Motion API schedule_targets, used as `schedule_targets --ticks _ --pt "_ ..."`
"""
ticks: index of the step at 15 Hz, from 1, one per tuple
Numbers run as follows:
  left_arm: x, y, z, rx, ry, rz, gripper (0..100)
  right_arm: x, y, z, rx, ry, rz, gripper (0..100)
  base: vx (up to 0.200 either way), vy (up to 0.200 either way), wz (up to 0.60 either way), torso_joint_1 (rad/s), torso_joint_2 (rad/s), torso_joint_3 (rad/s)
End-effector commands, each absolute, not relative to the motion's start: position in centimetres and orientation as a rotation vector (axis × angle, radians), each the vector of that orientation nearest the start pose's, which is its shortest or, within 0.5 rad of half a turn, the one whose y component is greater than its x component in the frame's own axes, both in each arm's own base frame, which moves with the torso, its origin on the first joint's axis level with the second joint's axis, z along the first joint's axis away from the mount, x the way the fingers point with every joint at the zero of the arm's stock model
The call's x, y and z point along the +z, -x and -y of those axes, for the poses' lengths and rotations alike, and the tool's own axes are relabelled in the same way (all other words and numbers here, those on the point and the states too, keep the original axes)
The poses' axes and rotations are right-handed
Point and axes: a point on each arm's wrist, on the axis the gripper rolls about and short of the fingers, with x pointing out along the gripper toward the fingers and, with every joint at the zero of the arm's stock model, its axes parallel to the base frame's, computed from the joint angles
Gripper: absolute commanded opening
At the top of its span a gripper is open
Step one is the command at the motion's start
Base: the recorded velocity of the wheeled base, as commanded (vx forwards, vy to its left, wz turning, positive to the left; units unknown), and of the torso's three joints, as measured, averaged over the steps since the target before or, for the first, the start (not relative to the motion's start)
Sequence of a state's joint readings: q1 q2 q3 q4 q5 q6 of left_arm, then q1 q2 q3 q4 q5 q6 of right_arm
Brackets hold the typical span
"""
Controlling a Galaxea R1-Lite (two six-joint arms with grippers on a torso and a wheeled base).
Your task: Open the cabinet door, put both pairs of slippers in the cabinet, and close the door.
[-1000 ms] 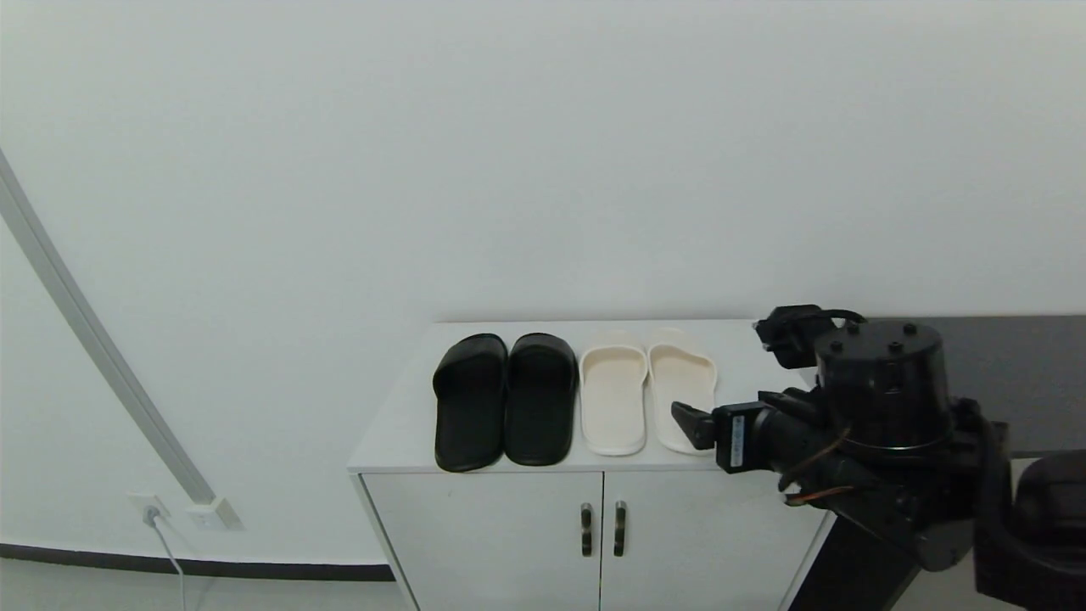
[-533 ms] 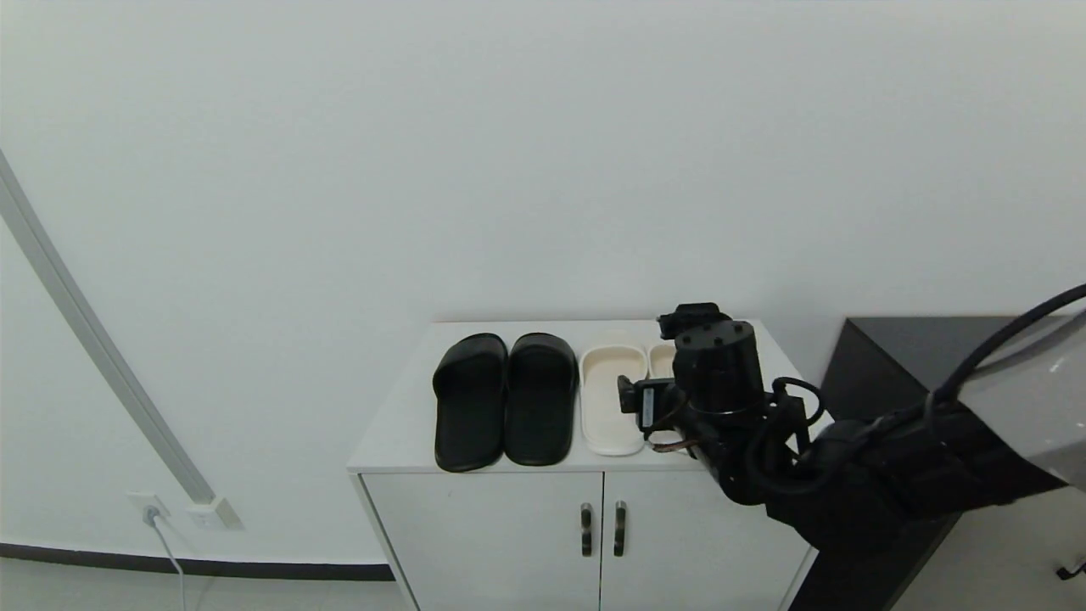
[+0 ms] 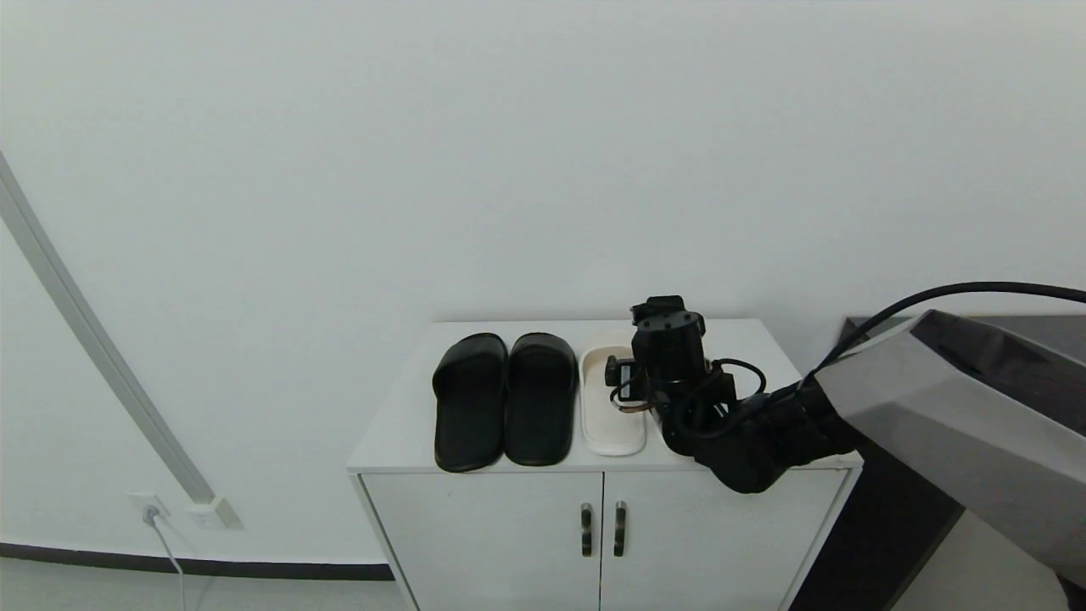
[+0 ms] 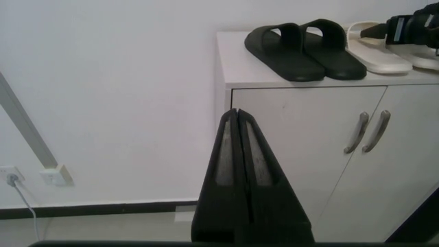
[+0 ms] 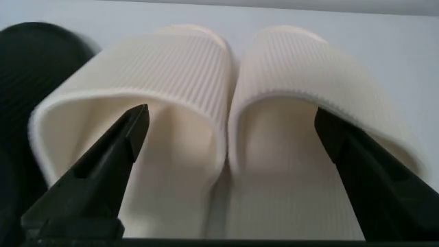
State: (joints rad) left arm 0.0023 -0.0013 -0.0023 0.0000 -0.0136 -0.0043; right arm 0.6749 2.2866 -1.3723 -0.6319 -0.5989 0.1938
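Hovers at white slippers (image 5: pixel 171 75) with right claw (image 5: pixel 232 116) spread wide (arm (image 3: pixel 764 428) stretched across cabinet (image 3: pixel 475 526)). Holds left claw (image 4: pixel 236 116) pinched shut.

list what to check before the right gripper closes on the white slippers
1. right gripper open: ok, spread wide.
2. pair of cream ribbed foam slippers lined up between its fingers: ok, side by side and touching.
3. gripper low enough to pinch both: cannot tell.
4. pair of black rubber slides out of the way: ok, off to the side of the cream pair.
5. white cabinet doors open: not ok, both shut.
6. left gripper free for the handles: ok, shut on nothing, in front of the cabinet.
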Motion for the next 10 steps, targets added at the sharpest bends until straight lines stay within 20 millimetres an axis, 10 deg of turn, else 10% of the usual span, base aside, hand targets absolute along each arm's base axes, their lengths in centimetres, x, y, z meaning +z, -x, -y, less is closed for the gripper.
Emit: schedule_targets --ticks 1,4,5,10 --pt "7.59 2.29 0.04 -0.011 0.005 0.002 0 9.55 -38.10 -27.58 0.032 -0.018 -0.243 100 0.000 0.000 0.00 0.000 0.00 0.000" --pt "7.59 2.29 0.04 -0.011 0.006 0.002 0 9.56 -38.73 -27.70 0.028 -0.025 -0.233 100 0.000 0.000 0.00 0.000 0.00 0.000" --pt "7.59 2.29 0.04 -0.011 0.006 0.002 0 9.56 -38.73 -27.70 0.028 -0.025 -0.233 0 0.000 0.000 0.00 0.000 0.00 0.000" --pt "7.59 2.29 0.04 -0.011 0.006 0.002 0 9.54 -38.65 -27.63 0.026 -0.023 -0.235 0 0.000 0.000 0.00 0.000 0.00 0.000"
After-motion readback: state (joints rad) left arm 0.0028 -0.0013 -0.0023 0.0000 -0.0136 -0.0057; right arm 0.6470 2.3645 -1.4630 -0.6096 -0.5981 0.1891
